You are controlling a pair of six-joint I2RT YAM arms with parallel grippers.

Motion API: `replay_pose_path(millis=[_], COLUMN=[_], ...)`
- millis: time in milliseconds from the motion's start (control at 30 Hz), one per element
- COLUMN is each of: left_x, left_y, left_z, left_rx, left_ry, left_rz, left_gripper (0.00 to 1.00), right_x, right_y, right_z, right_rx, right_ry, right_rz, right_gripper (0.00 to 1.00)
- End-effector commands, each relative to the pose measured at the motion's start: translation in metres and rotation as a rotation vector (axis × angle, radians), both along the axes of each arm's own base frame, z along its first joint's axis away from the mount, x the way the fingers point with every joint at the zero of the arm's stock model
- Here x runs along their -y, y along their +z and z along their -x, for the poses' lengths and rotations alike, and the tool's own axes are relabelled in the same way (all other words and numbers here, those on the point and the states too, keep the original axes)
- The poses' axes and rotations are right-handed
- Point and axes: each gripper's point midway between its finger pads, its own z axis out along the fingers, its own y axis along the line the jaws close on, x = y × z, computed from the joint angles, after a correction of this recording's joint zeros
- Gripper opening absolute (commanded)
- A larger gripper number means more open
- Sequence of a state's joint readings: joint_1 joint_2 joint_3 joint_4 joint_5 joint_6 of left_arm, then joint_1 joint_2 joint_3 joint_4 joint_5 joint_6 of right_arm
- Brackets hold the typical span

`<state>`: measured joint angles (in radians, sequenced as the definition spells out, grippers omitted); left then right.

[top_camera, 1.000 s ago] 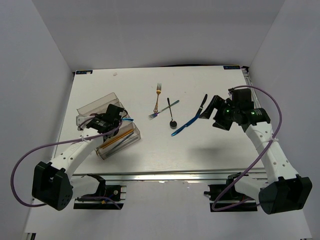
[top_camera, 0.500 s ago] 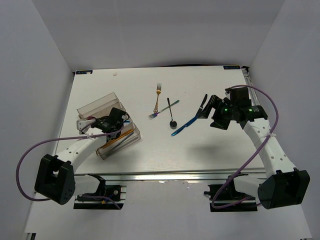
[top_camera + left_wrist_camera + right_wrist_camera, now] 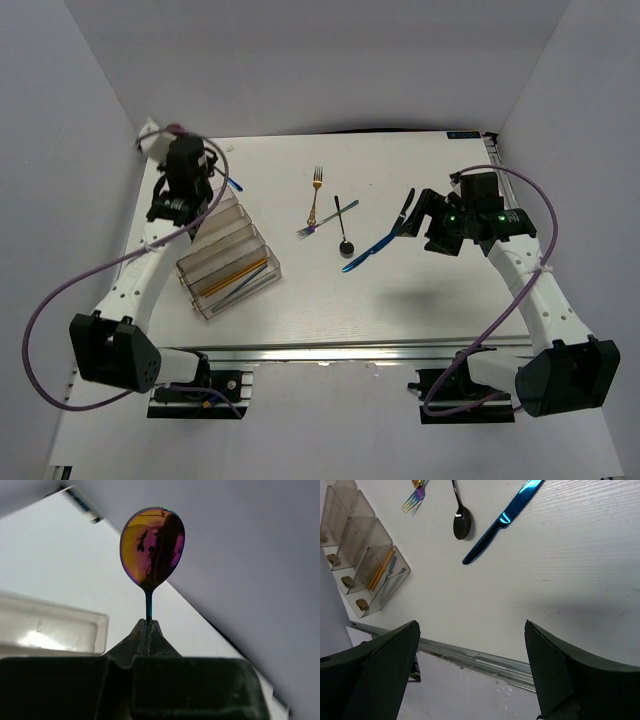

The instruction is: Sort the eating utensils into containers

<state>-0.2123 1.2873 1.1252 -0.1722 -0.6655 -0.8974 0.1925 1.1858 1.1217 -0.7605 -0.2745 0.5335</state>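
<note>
Left wrist view: left jaws (image 3: 147, 626) clenched on the thin stem of an iridescent spoon (image 3: 152, 547), its bowl standing out beyond the fingertips. From the top external view we note this arm is raised past the far end of the clear organiser tray (image 3: 222, 232).

Inside the tray, the end compartment nearest the arm bases holds gold sticks (image 3: 238, 273) and a bluish piece we cannot identify.

Loose on the worktop (image 3: 300, 300), right of the tray:
- gold fork (image 3: 317, 190)
- iridescent fork (image 3: 322, 222), crossed by a black spoon (image 3: 343, 232)
- blue knife (image 3: 372, 248)
- black knife (image 3: 406, 208), farthest from the tray

Right jaws (image 3: 425, 225) spread wide and grasping nothing. They hover just beyond the black knife, on the side away from the tray.
</note>
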Motion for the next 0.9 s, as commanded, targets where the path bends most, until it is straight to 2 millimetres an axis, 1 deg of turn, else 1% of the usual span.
replay_pose_path(millis=[0,33,67,100,133,167,233,267,300,333,400,433,467,500,533,567,600,633,667,733,767,867], left_x=[0.043,0.046,0.048,0.047,0.040,0.037,0.030,0.026,0.020,0.018,0.011,0.011,0.020,0.023,0.030,0.039,0.042,0.048,0.049,0.055,0.058,0.069], left_y=[0.026,0.023,0.008,0.014,0.005,0.004,0.007,0.004,0.006,-0.005,-0.010,-0.021,-0.028,-0.033,-0.033,-0.055,-0.059,-0.054,-0.069,-0.068,-0.082,-0.091], left_z=[-0.019,-0.018,-0.015,-0.015,-0.008,0.000,0.010,0.015,0.021,0.026,0.032,0.036,0.036,0.037,0.038,0.043,0.044,0.044,0.048,0.050,0.054,0.057], left_rx=[-0.173,-0.228,-0.313,-0.340,-0.409,-0.437,-0.454,-0.468,-0.489,-0.532,-0.583,-0.606,-0.586,-0.578,-0.540,-0.527,-0.505,-0.446,-0.447,-0.386,-0.388,-0.322], left_ry=[-0.427,-0.495,-0.546,-0.591,-0.587,-0.601,-0.596,-0.600,-0.615,-0.642,-0.670,-0.704,-0.768,-0.809,-0.851,-0.942,-0.967,-0.978,-0.996,-1.012,-1.041,-1.086], left_rz=[-0.401,-0.490,-0.521,-0.613,-0.657,-0.738,-0.820,-0.853,-0.932,-0.966,-1.060,-1.086,-1.103,-1.143,-1.164,-1.186,-1.223,-1.238,-1.236,-1.251,-1.251,-1.258], left_gripper=[0.00,0.00,0.00,0.00,0.00,0.00,0.00,0.00,0.00,0.00,0.00,0.00,0.00,0.00,0.00,0.00,0.00,0.00,0.00,0.00,0.00,0.00], right_x=[0.003,0.003,0.002,0.001,0.000,0.000,-0.002,-0.003,-0.004,-0.005,-0.006,-0.007,-0.008,-0.010,-0.013,-0.015,-0.016,-0.017,-0.017,-0.019,-0.020,-0.022], right_y=[0.009,0.009,0.008,0.008,0.008,0.008,0.009,0.008,0.008,0.007,0.004,0.003,0.001,0.000,-0.004,-0.005,-0.007,-0.006,-0.007,-0.007,-0.007,-0.006], right_z=[0.000,0.001,0.002,0.002,0.002,0.002,0.002,0.002,0.003,0.003,0.005,0.007,0.008,0.009,0.011,0.013,0.013,0.013,0.014,0.015,0.014,0.014], right_rx=[0.054,0.055,0.052,0.054,0.055,0.056,0.060,0.055,0.054,0.051,0.044,0.042,0.037,0.033,0.023,0.017,0.010,0.015,0.010,0.009,0.011,0.011], right_ry=[0.020,0.023,0.028,0.031,0.038,0.038,0.048,0.054,0.060,0.066,0.075,0.082,0.086,0.087,0.097,0.104,0.107,0.109,0.114,0.120,0.122,0.130], right_rz=[0.025,0.023,0.018,0.016,0.014,0.012,0.003,-0.001,-0.006,-0.008,-0.014,-0.019,-0.026,-0.040,-0.058,-0.065,-0.071,-0.076,-0.079,-0.081,-0.083,-0.091], right_gripper=[0.89,0.89,0.89,0.89,0.89,0.89,0.89,0.89,0.89,0.89,0.89,0.89,0.89,0.89,0.89,0.89,0.89,0.89,0.89,0.89,0.89,0.89])
